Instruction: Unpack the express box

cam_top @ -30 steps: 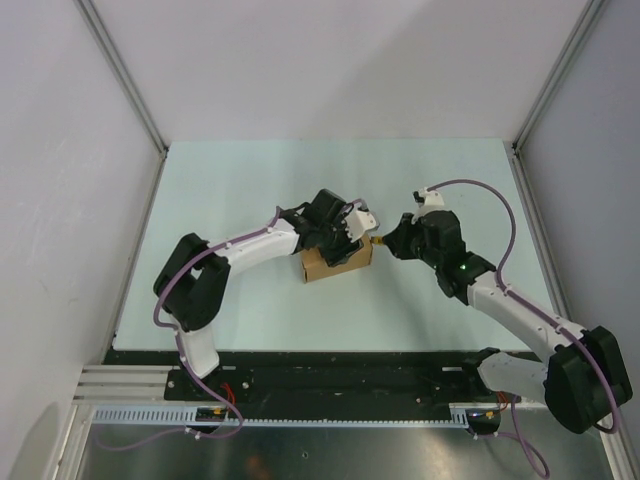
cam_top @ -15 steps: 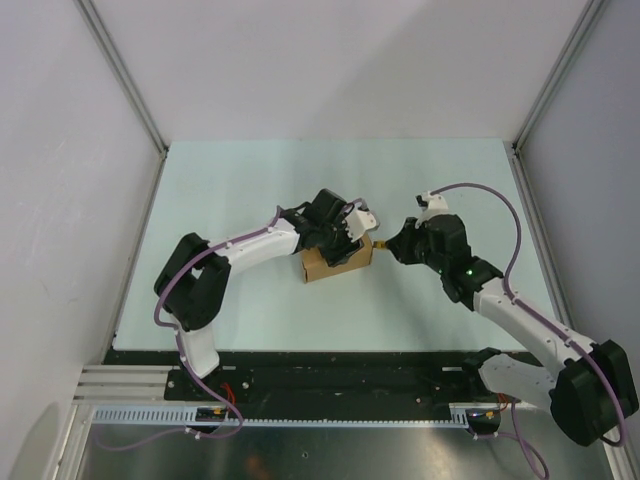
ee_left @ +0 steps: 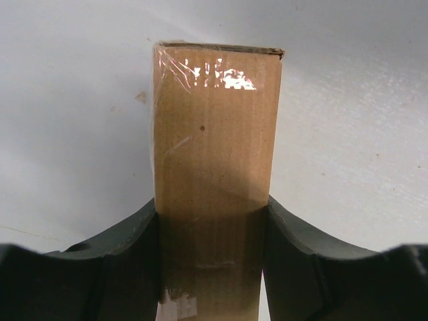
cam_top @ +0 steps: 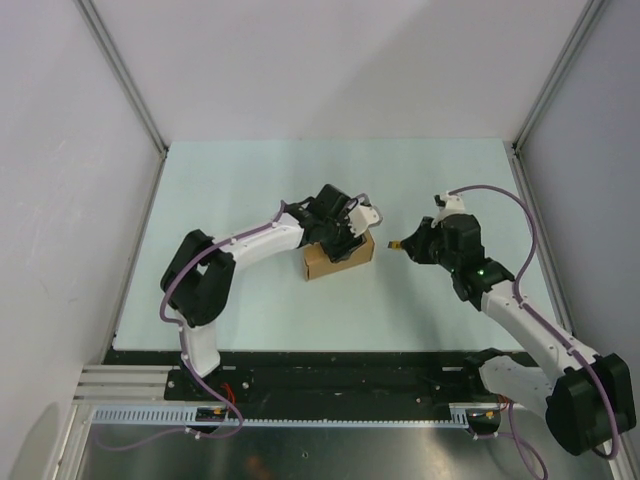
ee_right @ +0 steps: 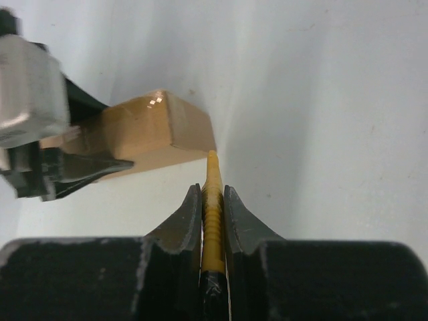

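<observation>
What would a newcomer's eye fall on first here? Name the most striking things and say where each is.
The brown express box, in the middle of the pale table, stands out, with the left claw shut across its sides. Just right of it, clear of the box's end, the right claw pinches a slim yellow knife, tip pointing at the box.
</observation>
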`<state>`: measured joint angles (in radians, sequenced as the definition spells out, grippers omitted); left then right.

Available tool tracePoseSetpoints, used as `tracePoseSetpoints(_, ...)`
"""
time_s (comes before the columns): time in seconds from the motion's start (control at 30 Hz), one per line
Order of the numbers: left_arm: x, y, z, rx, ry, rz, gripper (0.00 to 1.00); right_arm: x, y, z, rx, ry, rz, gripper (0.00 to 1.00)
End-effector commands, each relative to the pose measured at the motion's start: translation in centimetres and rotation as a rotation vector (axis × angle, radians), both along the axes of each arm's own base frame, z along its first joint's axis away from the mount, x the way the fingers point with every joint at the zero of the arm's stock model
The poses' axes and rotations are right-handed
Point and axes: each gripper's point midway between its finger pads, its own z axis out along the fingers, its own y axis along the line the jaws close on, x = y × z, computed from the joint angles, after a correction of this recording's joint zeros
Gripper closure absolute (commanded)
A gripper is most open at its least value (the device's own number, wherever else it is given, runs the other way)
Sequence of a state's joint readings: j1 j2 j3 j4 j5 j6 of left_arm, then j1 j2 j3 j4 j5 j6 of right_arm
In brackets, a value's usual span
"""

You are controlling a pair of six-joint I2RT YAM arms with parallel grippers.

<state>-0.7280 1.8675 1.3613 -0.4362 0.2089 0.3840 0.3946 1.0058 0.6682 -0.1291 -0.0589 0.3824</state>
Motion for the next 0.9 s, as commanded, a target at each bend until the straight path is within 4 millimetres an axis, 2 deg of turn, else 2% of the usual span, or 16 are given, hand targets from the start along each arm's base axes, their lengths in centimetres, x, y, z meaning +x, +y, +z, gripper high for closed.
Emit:
tracePoseSetpoints(0.0,1.4,-0.6,2.8,-0.02,-0.052,0.027,0.49,1.4,-0.6,-1.1,0.002,0.025,-0.065,1.0)
tracePoseSetpoints(0.03,1.5,-0.8,3.2,-0.031,-0.058,0.017,0.47,1.6,-0.8,-1.3,-0.003,0.029,-0.081,1.0)
tracePoseSetpoints(0.13,1.4,-1.3,4.6,-0.062,-0.075,-0.007,0.31,2.3,-1.3,-2.8,-0.009,0.068,-0.112,1.0)
tracePoseSetpoints(0.17,1.3,-1.5,5.1,-0.078,-0.075,-0.017,0.21,2.7,-1.8,-3.7,-0.013,0.093,-0.131,1.0)
tracePoseSetpoints(0.2,1.1,-1.6,5.3,-0.088,-0.074,-0.029,0.07,3.1,-2.4,-4.0,-0.02,0.1,-0.167,1.0)
tracePoseSetpoints(0.23,0.9,-1.6,5.5,-0.094,-0.074,-0.041,0.0,3.3,-2.5,-4.4,-0.021,0.108,-0.173,1.0)
tracePoseSetpoints(0.33,0.2,-1.8,5.8,-0.117,-0.063,-0.067,0.0,4.1,-3.3,-5.7,-0.007,0.144,-0.207,0.99)
tracePoseSetpoints(0.5,-0.1,-1.7,7.3,-0.147,-0.085,-0.071,0.0,4.6,-4.1,-7.5,0.009,0.199,-0.236,0.89)
tracePoseSetpoints(0.67,0.7,-0.9,11.5,-0.193,-0.199,-0.004,0.0,4.7,-4.9,-8.7,0.018,0.241,-0.273,0.7)
tracePoseSetpoints(0.73,2.2,0.1,13.3,-0.191,-0.281,0.081,0.0,4.9,-5.3,-9.1,0.018,0.255,-0.292,0.63)
tracePoseSetpoints(0.8,3.6,1.1,16.7,-0.232,-0.399,0.174,0.0,4.7,-5.7,-9.6,0.021,0.277,-0.321,0.51)
tracePoseSetpoints(0.83,4.6,2.7,18.1,-0.212,-0.477,0.256,0.0,4.6,-5.8,-9.7,0.024,0.287,-0.33,0.46)
tracePoseSetpoints(0.87,4.7,3.8,19.8,-0.225,-0.532,0.297,0.0,4.4,-6.1,-9.9,0.024,0.303,-0.34,0.37)
